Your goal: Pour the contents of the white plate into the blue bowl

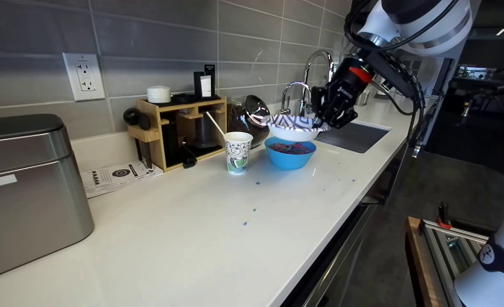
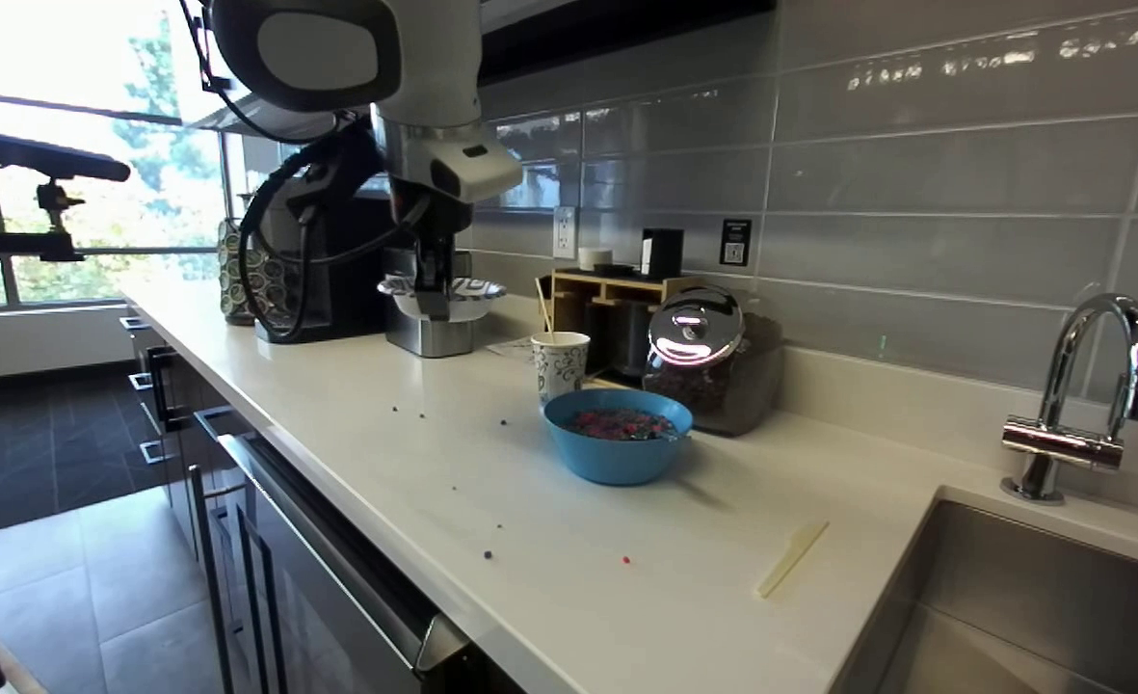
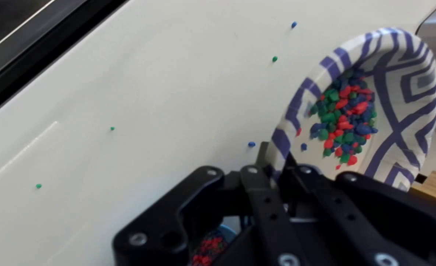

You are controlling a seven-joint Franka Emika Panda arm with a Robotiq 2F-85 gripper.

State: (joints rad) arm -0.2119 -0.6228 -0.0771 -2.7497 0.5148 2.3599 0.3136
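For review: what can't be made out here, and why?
Blue bowl: wrist view, largely lost behind the end effector and past the bottom edge.
Contents of the white plate: both exterior views, hidden by its near side.
Bin label: an exterior view, cut off by the left edge.
Printed sheets: an exterior view, fine print too small.

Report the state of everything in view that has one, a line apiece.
gripper: shut on the rim of the white plate
white plate: held up off the counter
contents: red, green and blue bits heaped in the plate
blue bowl: upright on the counter, more bits inside
paper cup: upright, stick leaning in it
jar: lid on, something dark inside
steel bin: lid down
faucets: no water seen running
loose bits: scattered on the counter
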